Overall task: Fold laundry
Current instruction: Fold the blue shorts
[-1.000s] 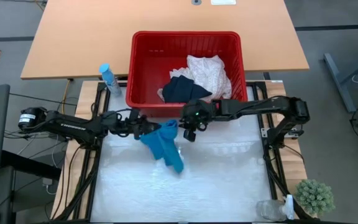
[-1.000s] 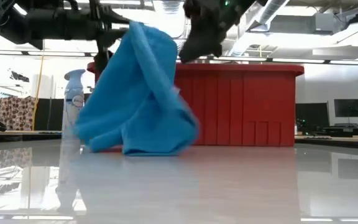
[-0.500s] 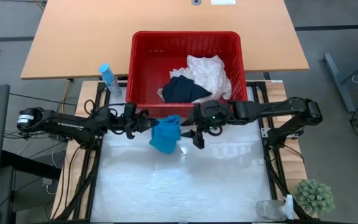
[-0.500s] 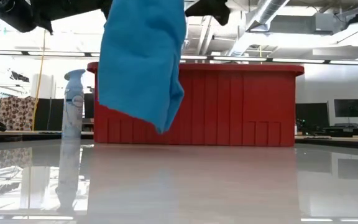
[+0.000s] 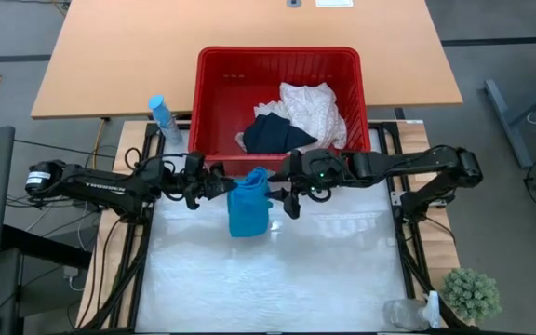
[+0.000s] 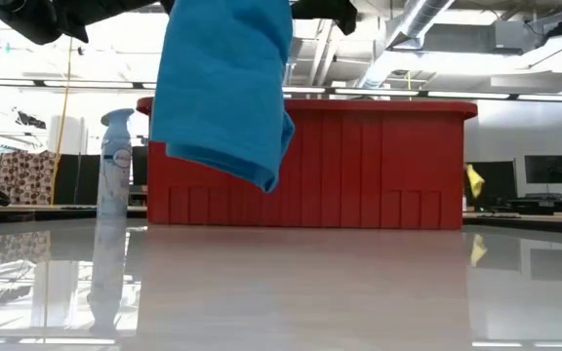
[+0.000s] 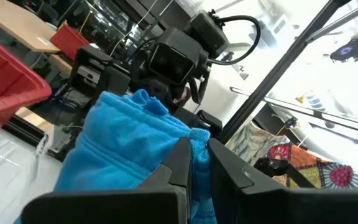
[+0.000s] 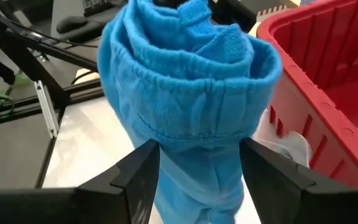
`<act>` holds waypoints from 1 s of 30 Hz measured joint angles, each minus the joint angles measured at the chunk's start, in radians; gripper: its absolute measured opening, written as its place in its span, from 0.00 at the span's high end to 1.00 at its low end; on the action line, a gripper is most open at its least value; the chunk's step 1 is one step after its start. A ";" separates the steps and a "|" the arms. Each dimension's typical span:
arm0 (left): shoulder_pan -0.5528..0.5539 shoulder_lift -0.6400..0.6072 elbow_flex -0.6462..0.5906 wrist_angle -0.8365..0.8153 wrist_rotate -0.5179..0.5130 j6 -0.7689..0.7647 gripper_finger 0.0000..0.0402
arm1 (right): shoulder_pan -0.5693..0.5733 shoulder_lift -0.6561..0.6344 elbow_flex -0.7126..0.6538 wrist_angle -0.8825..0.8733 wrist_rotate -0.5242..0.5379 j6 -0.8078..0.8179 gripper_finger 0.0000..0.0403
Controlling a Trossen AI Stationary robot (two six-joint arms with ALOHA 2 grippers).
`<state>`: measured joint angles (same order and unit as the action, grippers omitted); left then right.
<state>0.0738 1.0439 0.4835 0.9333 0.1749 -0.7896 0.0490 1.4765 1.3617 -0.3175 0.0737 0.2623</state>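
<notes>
Our left gripper sits just left of centre in the high view, fingers pressed together on the top edge of the turquoise garment; in the left wrist view the two dark fingers meet with blue cloth between them. That pinch carries the whole piece, which hangs clear of the white table near the frame's upper left in the low view, likely so it can drop straight for folding.

Our right gripper waits just right of the cloth, jaws spread; the right wrist view shows the waistband between them, and we cannot tell whether they touch it. We judge it is lining up a second grip.

Behind, in the upper centre, the red basket holds the navy garment and the cream lacy cloth.

A second ago the garment trailed on the table; now it hangs free, and the right jaws stand wider.
</notes>
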 joint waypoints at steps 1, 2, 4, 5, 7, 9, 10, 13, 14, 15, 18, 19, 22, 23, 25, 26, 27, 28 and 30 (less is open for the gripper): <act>0.000 0.000 0.000 0.000 0.000 0.002 0.96 | 0.000 0.000 0.000 0.000 0.000 -0.001 0.39; 0.000 0.000 0.000 0.000 0.000 0.003 0.96 | 0.000 0.000 0.000 0.000 0.000 -0.001 0.39; 0.000 0.000 0.000 0.000 0.002 0.003 0.96 | -0.002 0.000 0.000 0.007 0.000 -0.012 0.39; 0.000 0.000 0.000 0.000 0.005 0.003 0.96 | -0.004 0.001 0.000 0.020 0.000 -0.027 0.39; 0.000 0.000 0.000 0.000 0.007 0.003 0.96 | -0.006 0.001 0.000 0.049 0.001 -0.062 0.39; 0.000 0.000 0.000 0.000 0.020 -0.004 0.96 | -0.010 0.001 0.000 0.049 0.001 -0.085 0.39; 0.000 0.000 0.000 0.000 0.030 -0.009 0.96 | -0.014 0.001 0.000 0.047 0.002 -0.087 0.39; -0.004 0.000 0.000 0.000 0.050 -0.023 0.96 | -0.019 0.001 0.000 0.043 0.002 -0.098 0.39; -0.005 0.000 0.000 0.000 0.051 -0.024 0.96 | -0.019 0.001 0.000 0.042 0.000 -0.114 0.39; -0.006 0.000 0.000 0.000 0.052 -0.024 0.96 | -0.019 0.001 0.000 0.035 -0.006 -0.131 0.39; -0.006 0.000 0.000 0.000 0.056 -0.025 0.96 | -0.019 0.001 0.000 -0.011 -0.042 -0.133 0.39; -0.006 0.000 0.000 0.000 0.057 -0.025 0.96 | -0.019 0.001 0.000 -0.014 -0.055 -0.120 0.39; -0.006 -0.003 0.000 -0.002 0.072 -0.026 0.96 | -0.019 0.001 0.000 -0.007 -0.103 -0.081 0.39; -0.006 -0.003 0.000 -0.002 0.079 -0.026 0.96 | -0.019 0.000 0.000 -0.012 -0.113 -0.072 0.39; -0.006 -0.003 0.000 -0.003 0.101 -0.026 0.96 | -0.022 0.000 0.000 -0.033 -0.129 -0.067 0.39; -0.006 -0.003 0.000 -0.003 0.112 -0.027 0.96 | -0.026 -0.001 0.000 -0.048 -0.132 -0.076 0.39; -0.006 -0.003 0.000 -0.004 0.123 -0.030 0.96 | -0.029 -0.009 0.000 -0.070 -0.133 -0.086 0.39; -0.006 -0.003 0.000 -0.009 0.135 -0.035 0.96 | -0.031 -0.014 0.000 -0.087 -0.132 -0.097 0.39; -0.006 -0.003 0.000 -0.031 0.161 -0.040 0.96 | -0.034 -0.030 0.000 -0.087 -0.131 -0.113 0.39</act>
<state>0.0673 1.0405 0.4835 0.9025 0.3357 -0.8299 0.0152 1.4469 1.3617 -0.4042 -0.0578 0.1492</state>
